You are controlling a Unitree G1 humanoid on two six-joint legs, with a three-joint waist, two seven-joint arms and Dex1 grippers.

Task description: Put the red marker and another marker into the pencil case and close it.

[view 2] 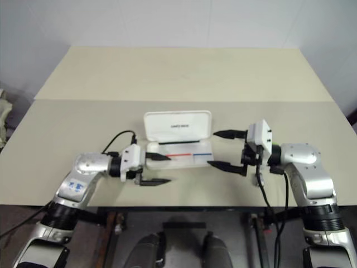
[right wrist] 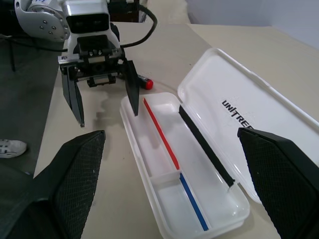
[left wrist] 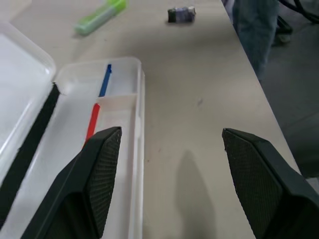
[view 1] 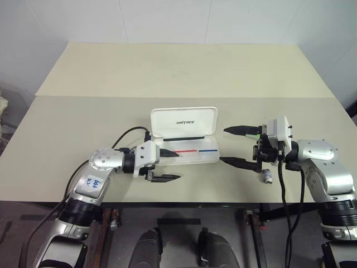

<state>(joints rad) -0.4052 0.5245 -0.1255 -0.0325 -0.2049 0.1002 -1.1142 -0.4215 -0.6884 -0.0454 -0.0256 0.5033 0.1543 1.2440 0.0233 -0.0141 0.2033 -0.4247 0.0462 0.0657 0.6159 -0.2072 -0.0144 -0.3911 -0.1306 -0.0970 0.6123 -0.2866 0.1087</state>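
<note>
We judge the pencil case (view 1: 187, 146), open mid-table, light, rigid and slick; best pressed at its lid. The green marker (left wrist: 99, 16), stubby and smooth, lies beyond the case's far end: pinch its flat sides. A red tip (right wrist: 147, 82) behind the left gripper (view 1: 165, 166) may be the red marker. Both grippers, right gripper (view 1: 234, 146) included, stand spread, empty.

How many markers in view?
2. Green marker on the table, outside the pencil case. Red marker by the case's other end, mostly hidden behind the left gripper.
</note>
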